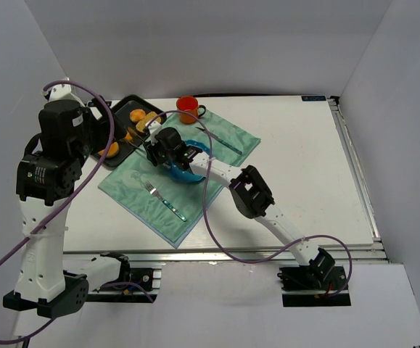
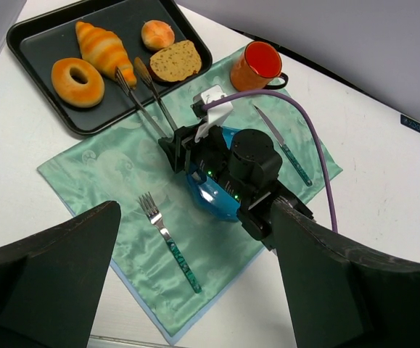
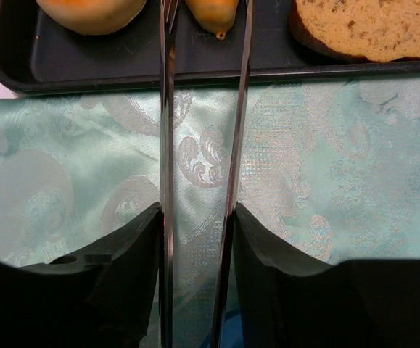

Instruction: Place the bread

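Note:
The bread, a golden ridged croissant (image 2: 104, 49), lies on the black tray (image 2: 46, 109) between a donut and a toast slice. My right gripper (image 3: 197, 217) is shut on metal tongs (image 3: 167, 109), one finger pressed against each arm. The tongs (image 2: 151, 87) reach over the tray rim with their arms apart. Their tips stand on either side of the croissant's near end (image 3: 213, 14). The right wrist hangs over the blue plate (image 2: 213, 196), hiding most of it. My left gripper (image 2: 195, 210) hovers high above the cloth, open and holding nothing.
A ring donut (image 2: 77, 81), a small bun (image 2: 157, 34) and a flat bread slice (image 2: 175, 61) share the tray. On the green cloth (image 2: 101, 174) lie a fork (image 2: 170, 239) and a knife (image 2: 286, 148). A red cup (image 2: 257, 65) stands behind.

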Motion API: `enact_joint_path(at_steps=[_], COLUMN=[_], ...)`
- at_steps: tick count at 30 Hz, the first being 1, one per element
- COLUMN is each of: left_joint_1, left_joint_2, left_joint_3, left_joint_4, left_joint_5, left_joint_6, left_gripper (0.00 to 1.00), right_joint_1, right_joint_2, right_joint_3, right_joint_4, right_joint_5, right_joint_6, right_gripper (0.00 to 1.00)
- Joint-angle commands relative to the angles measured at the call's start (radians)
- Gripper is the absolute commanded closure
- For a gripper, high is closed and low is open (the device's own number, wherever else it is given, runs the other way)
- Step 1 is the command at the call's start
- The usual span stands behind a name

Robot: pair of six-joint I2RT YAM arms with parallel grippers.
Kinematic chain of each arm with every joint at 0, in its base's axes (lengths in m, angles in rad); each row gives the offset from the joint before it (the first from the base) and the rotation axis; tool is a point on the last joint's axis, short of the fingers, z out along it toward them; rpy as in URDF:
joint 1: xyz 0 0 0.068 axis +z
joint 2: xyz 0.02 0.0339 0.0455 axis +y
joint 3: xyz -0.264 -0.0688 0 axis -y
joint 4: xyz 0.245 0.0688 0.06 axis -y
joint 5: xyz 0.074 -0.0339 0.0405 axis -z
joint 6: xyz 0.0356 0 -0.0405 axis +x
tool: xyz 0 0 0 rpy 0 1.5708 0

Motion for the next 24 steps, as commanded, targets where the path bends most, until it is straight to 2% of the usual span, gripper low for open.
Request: enact_joint_path(at_steps=[1, 7, 8, 10, 11, 14, 16, 18, 21, 24], left_joint_1=[-0.004, -0.004, -0.004, -0.004, -0.004, -0.002, -0.004, -0.004, -0.004, -0.004], left_joint_2=[-0.016, -0.017, -0.016, -0.019, -0.019, -0.023, -0.028, -0.033, -0.039, -0.042], left_joint_3=[-0.008, -0.009, -0.008, -0.011, -0.012, -0.022, -0.031, -0.035, -0.045, -0.042], left_joint_4=[0.003, 0.000, 0.000, 0.000, 0.000, 0.001, 0.004, 0.010, 0.019, 0.026], left_joint_5=[-0.015, -0.021, -0.023, -0.021, -0.023, -0.023, -0.023, -0.026, -0.025, -0.015], left_joint_6=[0.010, 0.010, 0.010, 0.010, 0.009, 0.007, 0.007, 0.007, 0.004, -0.014], left_gripper=[0.05, 0.05, 0.05, 0.05, 0.05, 0.05, 0.05, 0.05, 0.05, 0.05], right_joint_1=[0.008, 0.009, 0.009, 0.009, 0.009, 0.009, 0.009, 0.009, 0.012, 0.012], right_joint_2=[0.000, 0.002, 0.002, 0.000, -0.001, -0.017, -0.047, -0.104, -0.194, -0.231], right_joint_3=[0.052, 0.055, 0.055, 0.057, 0.057, 0.054, 0.043, 0.006, -0.063, -0.014], right_joint_4=[0.056, 0.064, 0.066, 0.067, 0.067, 0.069, 0.069, 0.067, 0.090, 0.072], right_joint_5=[0.006, 0.004, 0.004, 0.003, 0.004, 0.004, -0.002, -0.011, -0.005, 0.004], right_joint_6=[-0.018, -0.020, -0.020, -0.021, -0.021, -0.012, 0.014, 0.043, 0.092, 0.105], right_gripper=[0.53, 0.64, 0.70, 0.76, 0.83, 0.93, 0.92, 0.99, 1.00, 1.00])
